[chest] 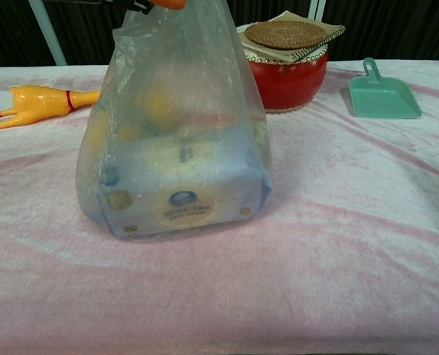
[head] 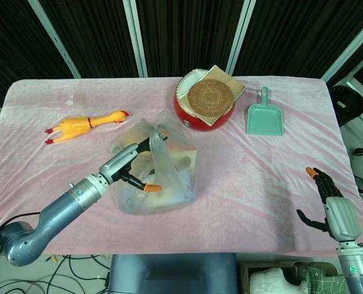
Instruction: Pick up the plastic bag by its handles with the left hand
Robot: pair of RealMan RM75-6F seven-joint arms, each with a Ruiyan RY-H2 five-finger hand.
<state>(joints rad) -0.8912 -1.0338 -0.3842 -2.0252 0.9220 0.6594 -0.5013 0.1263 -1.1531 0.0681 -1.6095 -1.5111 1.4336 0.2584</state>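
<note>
A clear plastic bag (head: 166, 168) (chest: 178, 140) stands on the pink table cloth, holding a tissue box and yellowish items. Its handles (head: 159, 133) rise at the top middle. My left hand (head: 132, 164) hovers over the bag's left half, fingers spread, one orange fingertip by the handles and the thumb tip lower down; it holds nothing. In the chest view an orange fingertip (chest: 166, 4) and black finger parts show at the top edge above the bag. My right hand (head: 329, 203) hangs open over the table's front right corner.
A yellow rubber chicken (head: 83, 125) (chest: 34, 103) lies at the left. A red bowl (head: 201, 113) (chest: 289, 78) with a woven coaster and a card on top stands behind the bag. A green dustpan (head: 265, 116) (chest: 382, 96) lies to the right.
</note>
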